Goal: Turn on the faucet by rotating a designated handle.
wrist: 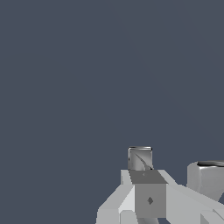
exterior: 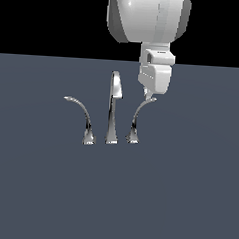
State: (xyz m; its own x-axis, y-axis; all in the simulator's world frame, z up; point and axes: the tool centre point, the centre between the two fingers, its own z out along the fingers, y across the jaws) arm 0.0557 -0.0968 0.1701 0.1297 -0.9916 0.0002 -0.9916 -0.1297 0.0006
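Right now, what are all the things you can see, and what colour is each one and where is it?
spout: one, shiny chrome, standing upright in the middle of the set.
handle: one, chrome, short steep lever on the exterior view's right of the spout, its tip right at the gripper.
longer lever: one, chrome, on the exterior view's left of the spout, its tip arcing over flat.
surface: one, dull blue-grey, under all three pieces.
gripper: one, white, at the handle's tip; open or shut is not clear.
arm: one, white, above the gripper.
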